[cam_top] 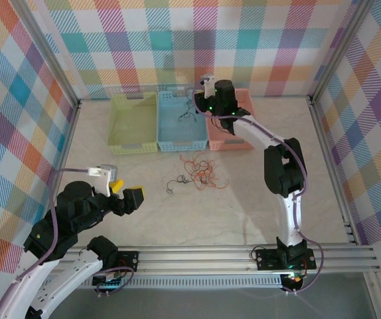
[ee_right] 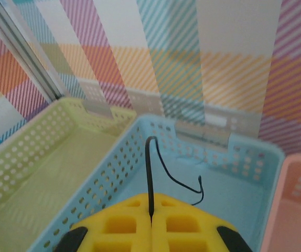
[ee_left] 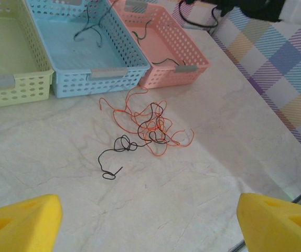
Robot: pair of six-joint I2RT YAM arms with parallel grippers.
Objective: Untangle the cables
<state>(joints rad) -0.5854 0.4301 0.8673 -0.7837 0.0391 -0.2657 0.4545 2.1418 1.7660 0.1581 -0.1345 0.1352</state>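
My right gripper [ee_right: 151, 220] is clamped on one dark cable [ee_right: 149, 168] and holds it above the blue basket [ee_right: 114, 163]. The cable's free end curls down inside that basket. My left gripper [ee_left: 148, 226] stands wide and empty, well in front of the green basket. The tangle [ee_left: 148, 126] lies on the table [ee_left: 218, 173] just in front of the blue basket: an orange-red cable [ee_left: 161, 152] crossed by a black cable [ee_left: 119, 144].

Handling, by judgement: the cables are very light, limp and springy, and thin enough to slip between pads. Pinch a free end or an outlying loop, not the knotted centre.
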